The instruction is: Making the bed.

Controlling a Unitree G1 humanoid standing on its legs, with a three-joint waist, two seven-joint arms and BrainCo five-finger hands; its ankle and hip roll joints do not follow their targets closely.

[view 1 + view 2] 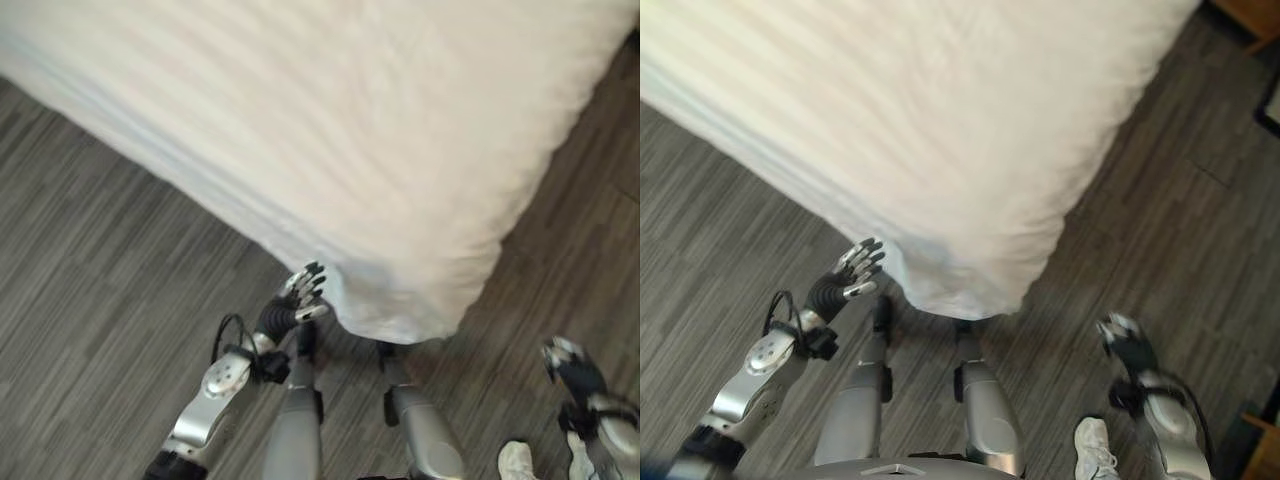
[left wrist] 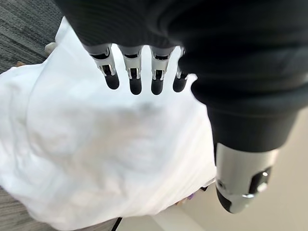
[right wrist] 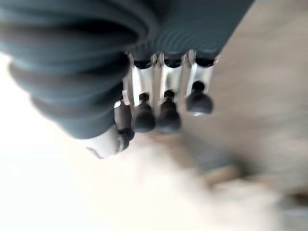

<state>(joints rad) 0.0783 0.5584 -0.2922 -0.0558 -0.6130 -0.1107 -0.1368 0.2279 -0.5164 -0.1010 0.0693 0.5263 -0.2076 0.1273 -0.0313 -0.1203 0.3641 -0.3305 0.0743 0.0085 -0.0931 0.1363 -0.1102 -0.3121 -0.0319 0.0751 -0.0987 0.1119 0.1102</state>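
A bed [image 1: 330, 110] covered in a white duvet [image 1: 910, 120] runs across the upper part of the head views, set at a slant on a grey wood-grain floor [image 1: 90, 270]; the cloth is pale cream-white with faint parallel stripes woven along it, lightly rumpled, and smooth over most of the top; its near corner [image 1: 400, 300] hangs down toward the floor in a rounded, puffy bulge, directly ahead of the robot; along the left edge the cover drapes over the side of the mattress in a soft fold.

The left hand [image 1: 300, 298] is raised just beside that hanging corner, on its left; its fingers [image 2: 135, 79] are straight and spread, released, holding nothing; the fingertips point at the cloth and sit very near it, though whether they actually touch is hard to judge; in the left wrist view the bunched white corner fills the space just past the dark fingertips.

The right hand [image 1: 1127, 345] is low over the floor, well apart from the bed, off to the right of the corner; its fingers [image 3: 166, 108] hang loosely bent and close on nothing; the cloth is nowhere near them.

A white shoe [image 1: 1095, 450] rests on the floor near the right arm.
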